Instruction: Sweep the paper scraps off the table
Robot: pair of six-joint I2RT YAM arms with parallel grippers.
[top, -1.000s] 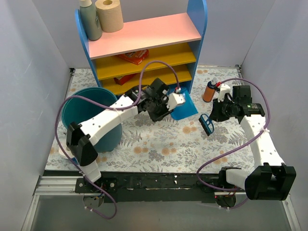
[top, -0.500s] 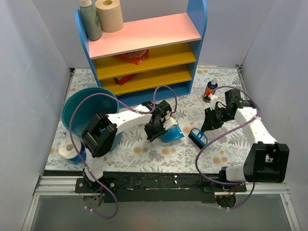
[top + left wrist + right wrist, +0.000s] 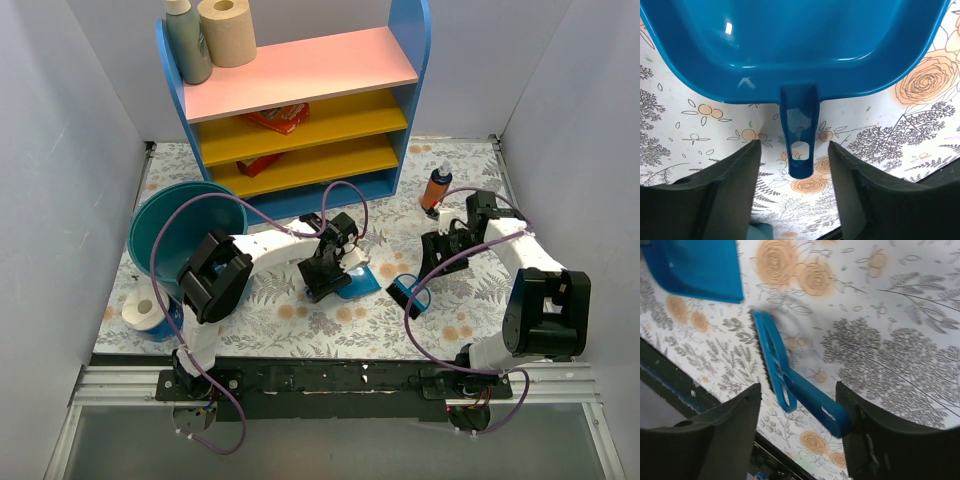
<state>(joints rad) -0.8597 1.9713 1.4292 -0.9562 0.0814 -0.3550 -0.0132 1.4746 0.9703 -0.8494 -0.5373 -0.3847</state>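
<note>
No paper scraps show in any view. The blue dustpan (image 3: pixel 358 281) lies flat on the table (image 3: pixel 300 318) near its middle. In the left wrist view the dustpan (image 3: pixel 790 45) fills the top and its handle (image 3: pixel 800 135) points between my fingers, untouched. My left gripper (image 3: pixel 336 272) (image 3: pixel 795 147) is open just to the left of it. The small blue brush (image 3: pixel 405 292) lies on the cloth to the right. My right gripper (image 3: pixel 430 265) (image 3: pixel 799 390) is open over the brush (image 3: pixel 771 352); the handle end (image 3: pixel 832 417) rests against the right finger (image 3: pixel 875 440).
A pink, yellow and blue shelf unit (image 3: pixel 300 100) stands at the back with red packets on its shelves. A teal tub (image 3: pixel 185 225) is at the left, a paper roll (image 3: pixel 145 312) beside it. An orange bottle (image 3: pixel 436 188) stands at the back right. The black rail (image 3: pixel 320 378) edges the front.
Both arms came down and toward the front of the table. Both grippers opened, letting go of the dustpan and the brush, which now lie on the cloth.
</note>
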